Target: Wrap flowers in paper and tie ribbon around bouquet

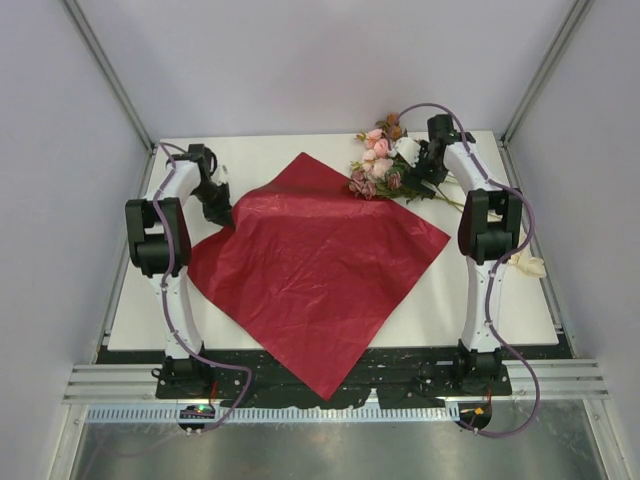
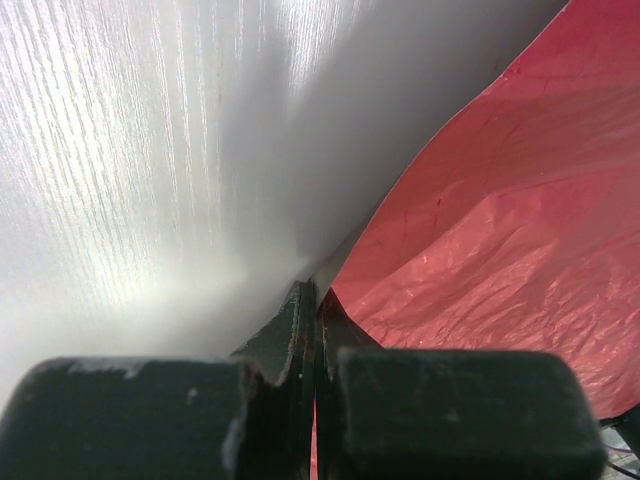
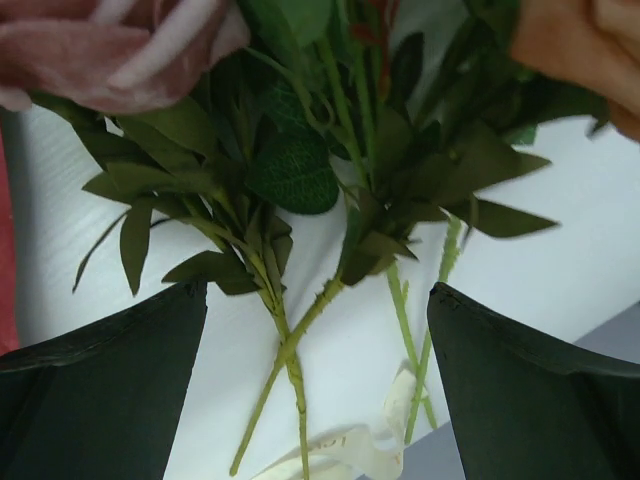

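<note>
The white desk [image 1: 270,160] sat between pale walls. We saw the paper [image 1: 320,260], a dark red, creased, faintly glossy sheet, lying diamond-wise across the middle, its near corner past the front edge. The left hand [image 2: 312,300] was pinched shut on its back-left edge. The flowers [image 1: 385,165], pink and mauve with green leaves, lay far right by the paper's edge. The right hand [image 3: 318,295] stood wide open astride their thin stems.

1 paper [image 1: 315,270], 1 flower bunch [image 1: 380,165], 1 ribbon [image 3: 350,445].
</note>
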### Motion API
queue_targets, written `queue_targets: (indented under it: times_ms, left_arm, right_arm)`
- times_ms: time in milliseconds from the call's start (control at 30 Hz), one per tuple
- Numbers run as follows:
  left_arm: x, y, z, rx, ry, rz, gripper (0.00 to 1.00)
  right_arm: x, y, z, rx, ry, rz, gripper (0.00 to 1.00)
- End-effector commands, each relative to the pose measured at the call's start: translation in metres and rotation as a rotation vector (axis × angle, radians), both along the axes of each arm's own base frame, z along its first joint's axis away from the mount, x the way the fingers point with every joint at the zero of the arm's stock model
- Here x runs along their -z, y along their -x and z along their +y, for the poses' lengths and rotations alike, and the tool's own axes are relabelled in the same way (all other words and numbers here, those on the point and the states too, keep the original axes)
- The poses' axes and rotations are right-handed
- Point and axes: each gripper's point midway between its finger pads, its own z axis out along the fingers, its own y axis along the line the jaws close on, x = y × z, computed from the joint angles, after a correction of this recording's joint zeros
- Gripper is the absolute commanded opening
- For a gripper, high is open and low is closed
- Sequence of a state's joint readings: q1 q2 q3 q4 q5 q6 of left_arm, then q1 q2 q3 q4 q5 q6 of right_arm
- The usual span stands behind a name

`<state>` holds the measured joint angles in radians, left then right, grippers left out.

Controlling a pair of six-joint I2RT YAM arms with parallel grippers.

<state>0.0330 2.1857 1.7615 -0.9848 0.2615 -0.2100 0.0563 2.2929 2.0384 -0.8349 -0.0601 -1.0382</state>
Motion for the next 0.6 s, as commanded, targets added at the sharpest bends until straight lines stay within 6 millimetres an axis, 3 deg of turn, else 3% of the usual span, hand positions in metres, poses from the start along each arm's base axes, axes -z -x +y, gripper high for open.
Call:
queue_targets:
  times_ms: [0,100,167,267,367,500,533,567]
  left_arm:
    - [-0.030,-0.018,0.000,0.019,0.004,-0.104,0.00]
    - [-0.031,-0.025,0.002,0.021,-0.009,-0.117,0.00]
    - [-0.031,-0.029,0.003,0.019,-0.016,-0.123,0.00]
    - [-0.033,-0.035,0.002,0.017,-0.014,-0.135,0.00]
    - [-0.034,-0.042,0.001,0.002,-0.006,-0.148,0.00]
    - [-0.032,-0.049,0.001,-0.037,-0.004,-0.152,0.00]
    - [-0.032,-0.051,0.002,-0.046,-0.007,-0.155,0.00]
    - [-0.032,-0.050,0.004,-0.059,-0.012,-0.151,0.00]
  right_arm:
    - [-0.002,-0.027,0.002,-0.086,0.047,-0.071,0.96]
    - [0.014,-0.042,-0.017,-0.032,0.127,-0.070,0.99]
    - [0.023,-0.051,-0.039,0.025,0.169,-0.069,0.90]
    - [0.034,-0.053,-0.055,0.064,0.191,-0.039,0.67]
    - [0.041,-0.048,-0.056,0.074,0.189,-0.014,0.50]
    - [0.046,-0.041,-0.056,0.129,0.176,0.006,0.19]
    - [0.043,-0.039,-0.072,0.169,0.171,0.010,0.11]
    - [0.043,-0.037,-0.075,0.198,0.164,0.012,0.06]
